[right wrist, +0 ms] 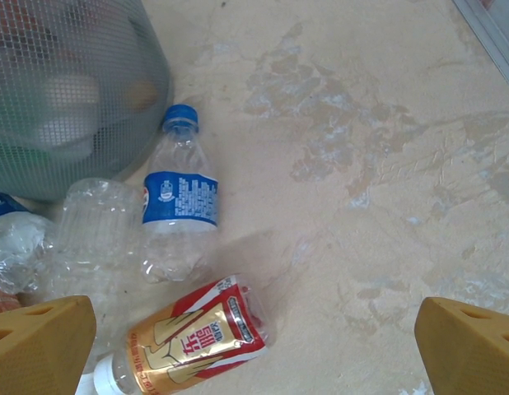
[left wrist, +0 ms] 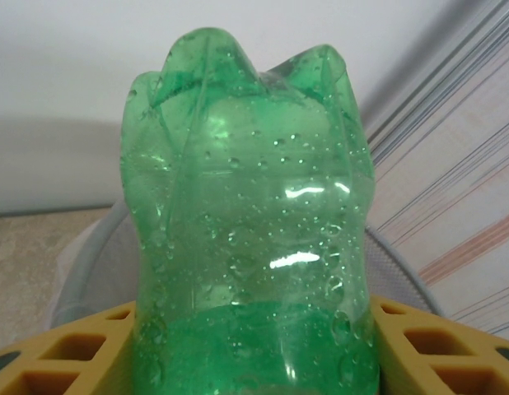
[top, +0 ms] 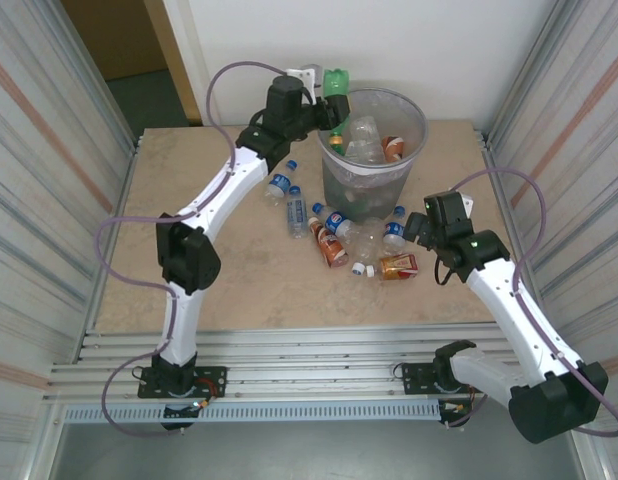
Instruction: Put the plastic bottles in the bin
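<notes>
My left gripper [top: 327, 108] is shut on a green plastic bottle [top: 335, 84], held base-up at the far left rim of the bin [top: 421, 130]. In the left wrist view the green bottle [left wrist: 250, 230] sits between my yellow fingers [left wrist: 57, 354], with the bin's rim [left wrist: 90, 263] behind it. Several bottles lie inside the bin. My right gripper [top: 415, 232] hangs open above the table by the bin's near right side. Below it lie a blue-labelled bottle [right wrist: 179, 206], a red-and-gold-labelled bottle [right wrist: 189, 337] and a crushed clear bottle [right wrist: 94, 222]. Nothing is between the right fingers [right wrist: 40, 346].
More bottles lie on the table in front of the bin: two blue-labelled ones [top: 280, 183] at the left, an orange-labelled one [top: 332, 248] and a clear one [top: 364, 237]. Corrugated walls [top: 49, 150] close both sides. Bare tabletop [right wrist: 386, 206] lies right of the bottles.
</notes>
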